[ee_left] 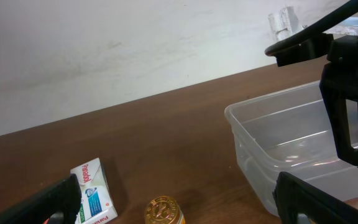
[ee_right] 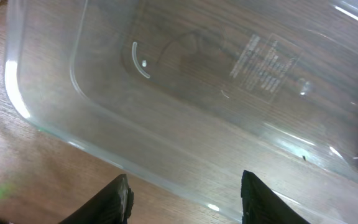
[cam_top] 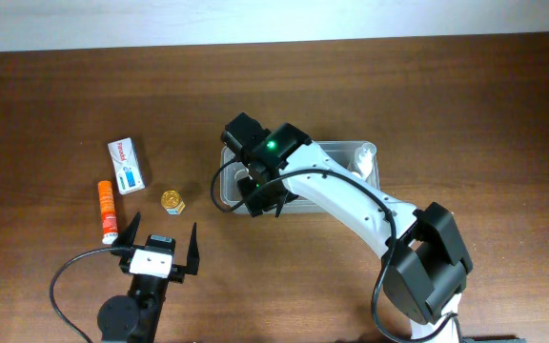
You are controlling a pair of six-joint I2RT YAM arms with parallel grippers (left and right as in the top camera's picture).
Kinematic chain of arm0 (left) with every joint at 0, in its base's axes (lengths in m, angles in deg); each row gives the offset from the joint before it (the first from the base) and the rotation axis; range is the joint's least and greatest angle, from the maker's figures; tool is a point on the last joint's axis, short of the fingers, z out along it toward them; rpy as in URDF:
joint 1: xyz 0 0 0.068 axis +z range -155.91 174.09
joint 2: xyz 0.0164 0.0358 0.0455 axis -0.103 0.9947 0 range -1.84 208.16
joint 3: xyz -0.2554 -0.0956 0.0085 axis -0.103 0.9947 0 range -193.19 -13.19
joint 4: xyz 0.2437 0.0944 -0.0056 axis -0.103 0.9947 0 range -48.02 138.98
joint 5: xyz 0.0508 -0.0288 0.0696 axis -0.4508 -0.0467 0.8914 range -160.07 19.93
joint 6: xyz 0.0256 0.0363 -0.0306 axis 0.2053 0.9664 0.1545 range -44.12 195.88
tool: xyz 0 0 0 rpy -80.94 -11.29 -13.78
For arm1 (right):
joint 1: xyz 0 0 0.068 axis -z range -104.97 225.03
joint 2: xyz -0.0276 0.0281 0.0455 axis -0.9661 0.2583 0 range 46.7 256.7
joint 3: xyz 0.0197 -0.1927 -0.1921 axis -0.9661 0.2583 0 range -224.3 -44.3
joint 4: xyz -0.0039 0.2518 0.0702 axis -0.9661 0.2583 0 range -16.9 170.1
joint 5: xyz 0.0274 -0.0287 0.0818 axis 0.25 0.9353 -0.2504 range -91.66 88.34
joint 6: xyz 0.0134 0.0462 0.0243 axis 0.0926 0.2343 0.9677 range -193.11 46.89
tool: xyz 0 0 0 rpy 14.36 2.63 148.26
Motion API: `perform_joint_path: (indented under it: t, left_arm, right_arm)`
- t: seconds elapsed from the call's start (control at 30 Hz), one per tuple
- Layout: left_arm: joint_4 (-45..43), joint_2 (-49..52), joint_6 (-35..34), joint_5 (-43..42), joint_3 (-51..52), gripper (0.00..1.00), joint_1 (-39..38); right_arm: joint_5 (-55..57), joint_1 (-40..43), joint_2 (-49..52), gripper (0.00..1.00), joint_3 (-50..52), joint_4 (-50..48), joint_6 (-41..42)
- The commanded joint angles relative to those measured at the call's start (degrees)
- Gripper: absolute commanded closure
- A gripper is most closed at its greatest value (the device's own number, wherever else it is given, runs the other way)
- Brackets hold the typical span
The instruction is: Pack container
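The clear container (cam_top: 336, 162) stands right of the table's middle, and a small whitish item (cam_top: 365, 157) lies at its right end. My right gripper (cam_top: 263, 198) hovers over its left end. In the right wrist view that gripper (ee_right: 185, 202) is open and empty, with the container's rim (ee_right: 42, 118) and bare floor below it. My left gripper (cam_top: 160, 246) sits near the front edge, wide open and empty. In the left wrist view it (ee_left: 179, 202) faces a gold-capped jar (ee_left: 165, 213), with the container (ee_left: 272, 124) to the right.
A white medicine box (cam_top: 127, 165), an orange tube (cam_top: 108, 211) and the gold-capped jar (cam_top: 172, 201) lie left of the container. The box (ee_left: 95, 193) shows beside my left finger (ee_left: 39, 205). The right arm (ee_left: 347, 93) reaches over the tub.
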Motion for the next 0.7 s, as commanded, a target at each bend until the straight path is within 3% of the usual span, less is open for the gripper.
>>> perform_joint_path:
  t: [0.0, 0.13, 0.43, 0.63, 0.67]
  left_arm:
    - [-0.09, -0.37, 0.9, -0.59, 0.44, 0.01, 0.35]
    - [-0.09, -0.37, 0.92, -0.59, 0.44, 0.0, 0.35]
    - [-0.09, -0.37, 0.9, -0.59, 0.44, 0.01, 0.35]
    - [-0.09, -0.37, 0.9, -0.59, 0.44, 0.01, 0.35]
    - [-0.09, -0.37, 0.9, -0.59, 0.44, 0.01, 0.35]
  right_arm:
    - [2.4, 0.44, 0.37, 0.5, -1.79, -0.11, 0.15]
    - [2.49, 2.78, -0.61, 0.49, -7.98, 2.01, -2.23]
    - [5.22, 16.35, -1.64, 0.37, -30.99, 16.15, -4.31]
    - [6.51, 30.69, -1.64, 0.12, -37.22, 22.71, -4.28]
    - [6.49, 33.4, -1.64, 0.02, -37.24, 23.39, -4.28]
